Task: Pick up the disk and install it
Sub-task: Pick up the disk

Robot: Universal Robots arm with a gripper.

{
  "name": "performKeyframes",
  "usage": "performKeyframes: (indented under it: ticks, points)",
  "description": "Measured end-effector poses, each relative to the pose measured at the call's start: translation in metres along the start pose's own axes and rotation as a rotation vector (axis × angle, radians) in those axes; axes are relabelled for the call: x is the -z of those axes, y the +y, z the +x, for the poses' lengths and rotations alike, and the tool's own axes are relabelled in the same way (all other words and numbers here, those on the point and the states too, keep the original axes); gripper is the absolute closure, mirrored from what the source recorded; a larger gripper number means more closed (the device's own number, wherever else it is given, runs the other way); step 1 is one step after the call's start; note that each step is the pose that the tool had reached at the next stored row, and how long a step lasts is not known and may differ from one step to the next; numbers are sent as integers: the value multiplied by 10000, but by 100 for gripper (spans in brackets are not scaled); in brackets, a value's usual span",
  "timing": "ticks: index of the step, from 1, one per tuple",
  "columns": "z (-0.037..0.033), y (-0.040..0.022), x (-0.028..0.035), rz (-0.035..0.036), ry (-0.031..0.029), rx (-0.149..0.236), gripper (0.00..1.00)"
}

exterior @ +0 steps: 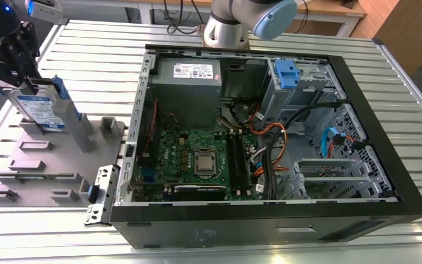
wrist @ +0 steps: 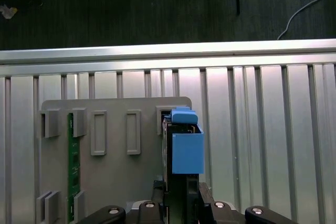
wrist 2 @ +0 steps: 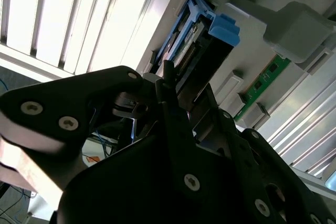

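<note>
Near the table's edge on the exterior view's left, my gripper (exterior: 31,86) sits at the upper end of the disk (exterior: 39,111). The disk stands on end on the grey fixture plate (exterior: 57,165), just beside a grey upright post (exterior: 75,125). Whether the gripper has closed on the disk I cannot tell. In the first wrist view the disk (wrist: 187,150) shows its blue end, with a green memory stick (wrist: 73,166) well apart on the same plate. Across the table's middle lies the open computer case (exterior: 270,225). Its motherboard (exterior: 196,159) is exposed, and a blue clip (exterior: 287,74) stands by its far wall.
</note>
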State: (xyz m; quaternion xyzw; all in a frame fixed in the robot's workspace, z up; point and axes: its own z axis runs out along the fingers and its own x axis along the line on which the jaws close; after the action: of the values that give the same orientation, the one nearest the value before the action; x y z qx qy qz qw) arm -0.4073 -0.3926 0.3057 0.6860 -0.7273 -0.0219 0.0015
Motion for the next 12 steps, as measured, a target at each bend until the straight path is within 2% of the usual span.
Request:
performKeyframes:
  ticks: [5, 12]
  points:
    - [-1, -1, 0, 0, 0, 13, 65]
    - [0, -1, -1, -8, 9, 263, 65]
